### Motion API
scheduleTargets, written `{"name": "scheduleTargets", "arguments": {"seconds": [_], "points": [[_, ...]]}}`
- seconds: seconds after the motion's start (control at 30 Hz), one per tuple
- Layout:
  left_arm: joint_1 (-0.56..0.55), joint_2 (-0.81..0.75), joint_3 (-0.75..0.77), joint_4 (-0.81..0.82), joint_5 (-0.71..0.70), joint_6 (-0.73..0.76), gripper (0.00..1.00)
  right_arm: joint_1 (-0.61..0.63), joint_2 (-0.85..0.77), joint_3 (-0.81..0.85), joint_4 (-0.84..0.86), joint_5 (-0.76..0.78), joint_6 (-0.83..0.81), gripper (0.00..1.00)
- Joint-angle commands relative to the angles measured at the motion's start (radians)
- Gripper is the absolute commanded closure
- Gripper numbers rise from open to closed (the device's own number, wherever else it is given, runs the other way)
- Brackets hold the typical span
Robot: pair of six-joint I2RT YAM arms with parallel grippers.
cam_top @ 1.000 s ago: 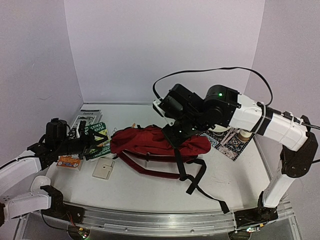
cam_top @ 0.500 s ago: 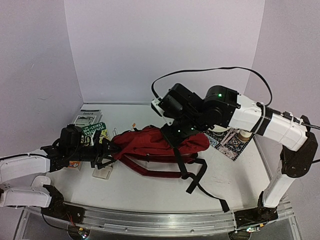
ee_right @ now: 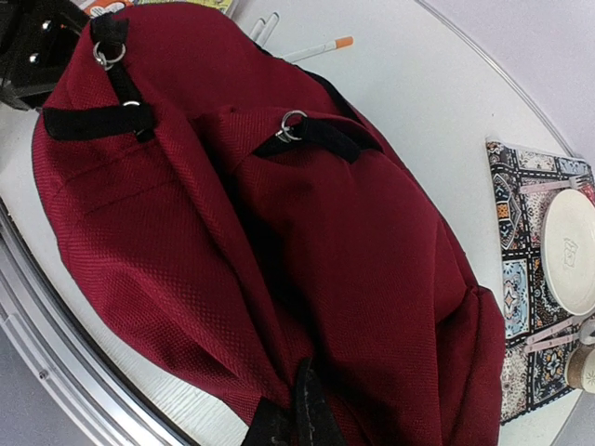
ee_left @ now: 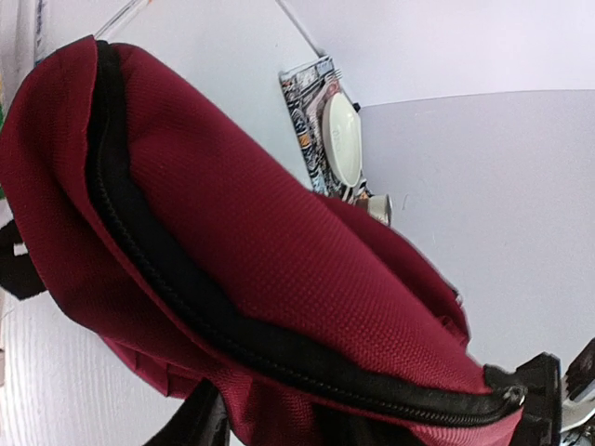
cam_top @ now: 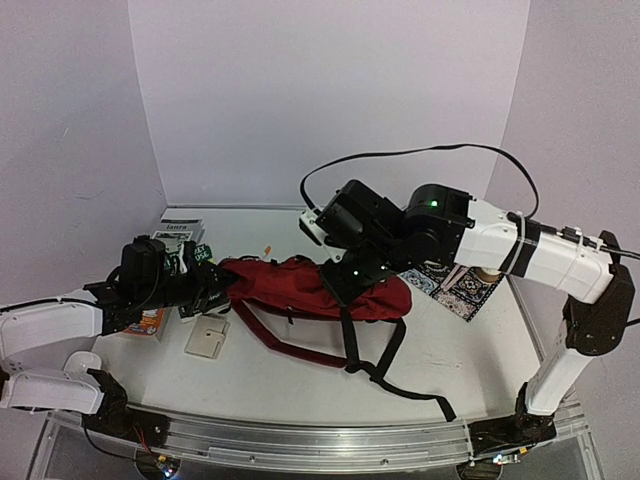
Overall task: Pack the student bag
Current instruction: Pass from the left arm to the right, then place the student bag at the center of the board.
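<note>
My view from above: a large dark red soft fabric student bag (cam_top: pixel 290 285) lies mid-surface on the white surface (cam_top: pixel 280 390), its long axis running left edge to right edge. A black zipper (ee_left: pixel 186 288) lines one seam, and black webbing loops (ee_right: pixel 321 135) with metal rings sit on its upper face. Black straps (cam_top: pixel 352 345) trail from its right half toward the near edge.

The right jaws are pressed together and pinch the bag at a black strap on its right half, with the fabric bunching toward them. The left jaws sit at the bag's left end. I cannot tell whether they grip it.

At the far left corner lies a white-covered book (cam_top: pixel 180 228), with a green-covered book (cam_top: pixel 200 253) just beside the bag's left end and partly hidden by the left arm. An orange box (cam_top: pixel 150 322) sits near the left edge, and a flat beige square (cam_top: pixel 207 340) lies on the near side of the bag's left end. A white pen with an orange tip (ee_right: pixel 316 46) lies just beyond the bag's far side. Near the right edge, a patterned mat (cam_top: pixel 462 290) carries a white plate (ee_right: pixel 572 251), and the right arm hides part of it.
</note>
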Motion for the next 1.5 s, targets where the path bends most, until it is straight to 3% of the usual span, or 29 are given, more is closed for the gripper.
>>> {"name": "scheduleTargets", "arguments": {"seconds": [0.0,0.2,0.3,0.5,0.7,0.9,1.03,1.27,1.47], "points": [[-0.008,0.035,0.136,0.155,0.018,0.028,0.68,0.007,-0.058,-0.041,0.09,-0.053,0.024,1.0],[-0.006,0.069,0.323,0.15,-0.046,0.192,1.0,0.007,-0.105,-0.096,0.129,-0.059,0.045,1.0],[-0.006,0.124,0.493,0.094,-0.05,0.298,1.0,0.007,-0.124,-0.122,0.159,-0.085,0.063,1.0],[-0.006,0.326,0.908,-0.166,0.018,0.554,1.0,0.008,-0.133,-0.212,0.297,-0.185,0.117,0.98],[-0.006,0.496,1.225,-0.393,0.142,0.78,1.0,0.008,-0.151,-0.291,0.377,-0.151,0.15,0.72],[-0.011,0.594,1.324,-0.555,0.198,0.931,1.0,0.008,-0.323,-0.413,0.382,-0.046,0.182,0.4],[-0.071,0.634,1.297,-0.564,0.26,0.971,1.0,0.008,-0.426,-0.468,0.381,0.004,0.201,0.28],[-0.207,0.725,1.281,-0.565,0.265,0.989,1.0,0.008,-0.512,-0.526,0.372,0.106,0.225,0.18],[-0.317,0.768,1.278,-0.563,0.244,0.973,0.84,0.008,-0.551,-0.542,0.282,0.23,0.257,0.08]]}}
